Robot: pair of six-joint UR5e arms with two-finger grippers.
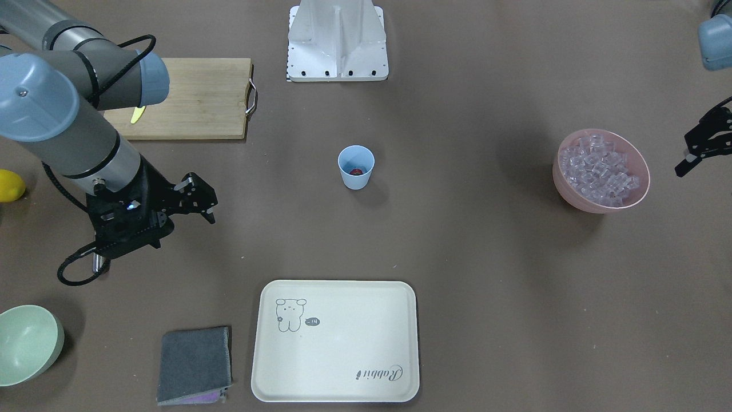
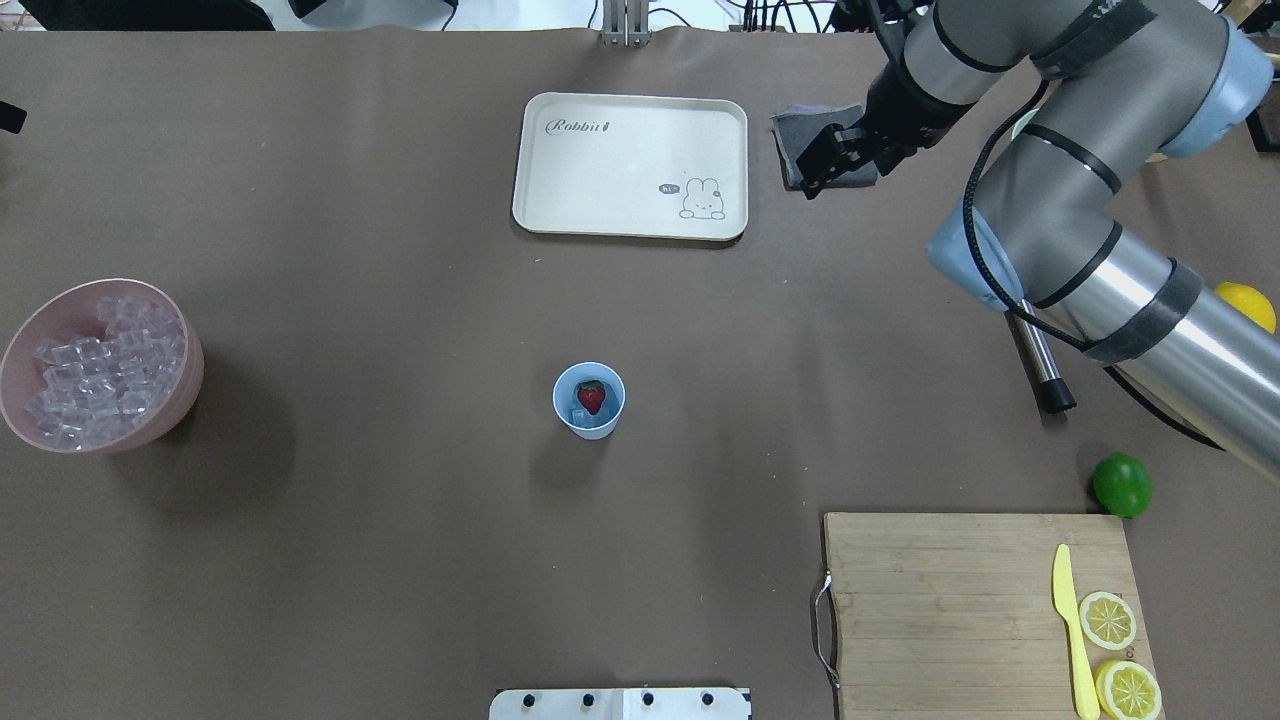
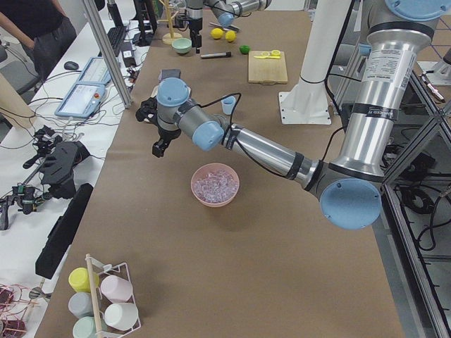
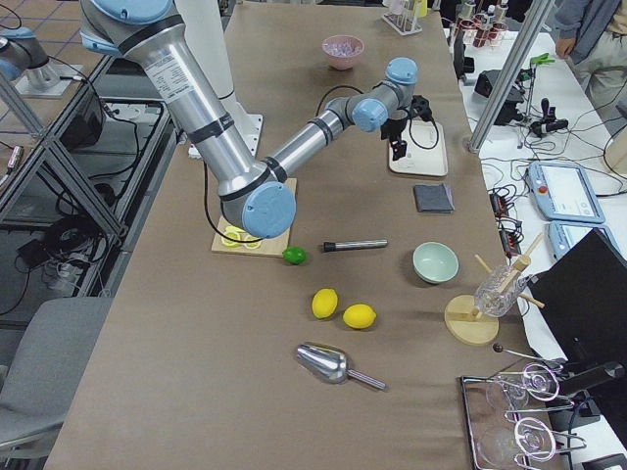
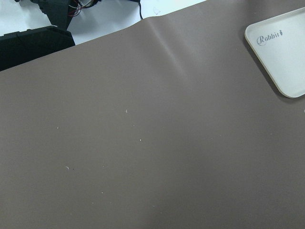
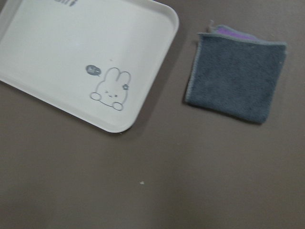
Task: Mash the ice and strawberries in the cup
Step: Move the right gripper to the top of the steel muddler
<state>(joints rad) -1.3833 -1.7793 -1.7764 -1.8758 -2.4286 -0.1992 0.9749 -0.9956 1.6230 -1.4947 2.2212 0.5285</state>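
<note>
1. At far left, the left gripper (image 1: pixel 689 160) hangs over bare table, left of and beyond the pink bowl (image 2: pixel 192 380); its jaws are apart.
2. Left side: ice (image 2: pixel 100 375) heaped in the pink bowl.
3. Table centre: cup (image 2: pixel 597 430) upright, strawberry (image 2: pixel 591 397) inside it with a clear cube beside it.
4. Far centre: cream tray (image 2: pixel 600 180).
5. Right of the tray: right gripper (image 2: pixel 825 160) above bare table, nearer than the grey cloth (image 6: pixel 236 76), jaws apart, holding nothing.
6. Near right: cutting board (image 2: pixel 950 600), lime (image 2: pixel 1121 484) at its far corner.
</note>
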